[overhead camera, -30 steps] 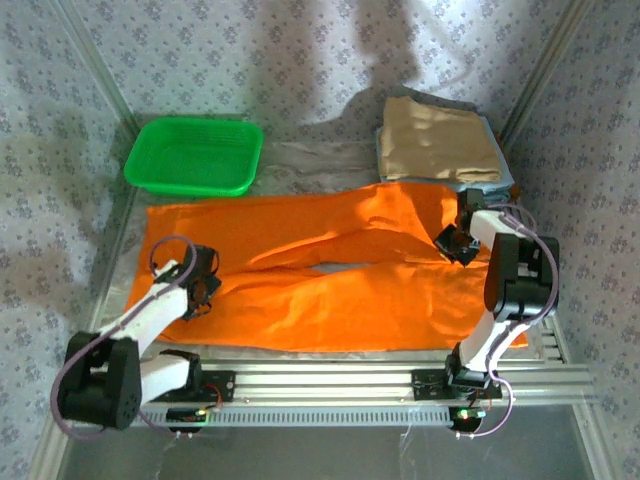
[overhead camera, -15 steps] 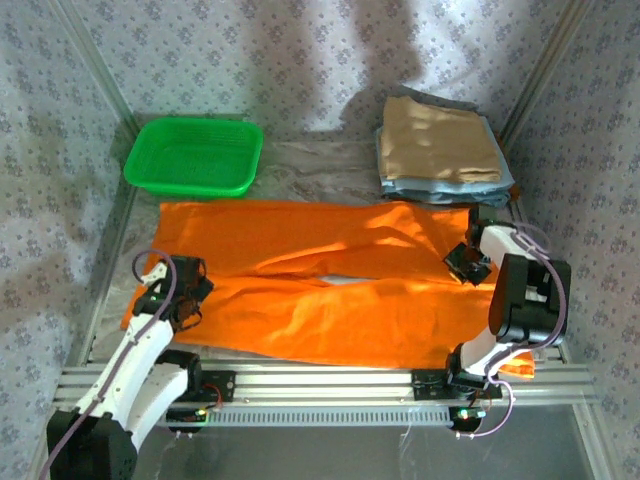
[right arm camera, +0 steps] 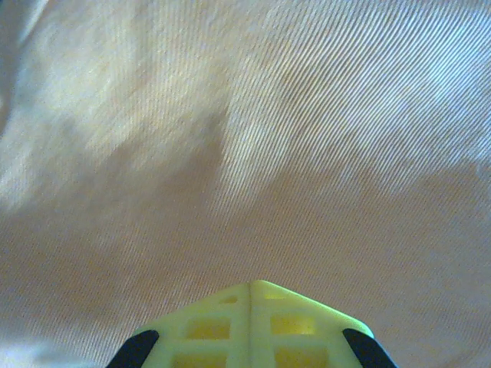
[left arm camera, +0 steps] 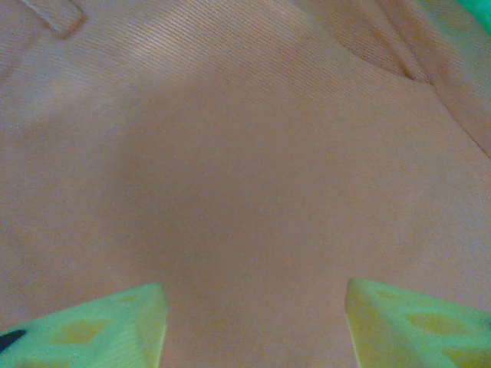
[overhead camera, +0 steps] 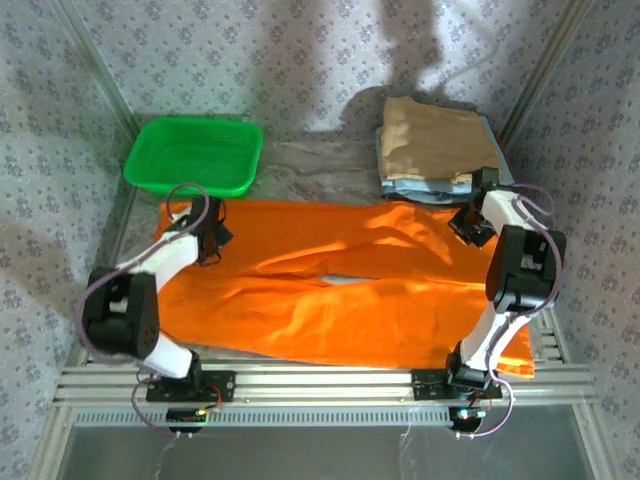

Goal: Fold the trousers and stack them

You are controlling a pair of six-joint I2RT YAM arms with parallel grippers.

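Mid-frame, top view: trousers [overhead camera: 340,290] spread flat L-R | L gripper [overhead camera: 208,238] at upper-left corner, jaws apart over cloth | R gripper [overhead camera: 468,226] upper-right, fingers pressed together, pinch unclear | tip: L should bite edge fully, then both lift evenly.

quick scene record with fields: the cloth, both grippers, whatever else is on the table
trousers: orange, spread out flat, not yet folded
left gripper: open, over the trousers' far left part
right gripper: shut, at their far right edge; hold on cloth unclear
green basket: beyond the trousers' left end
tan garment: folded, on top of light blue garments, far right
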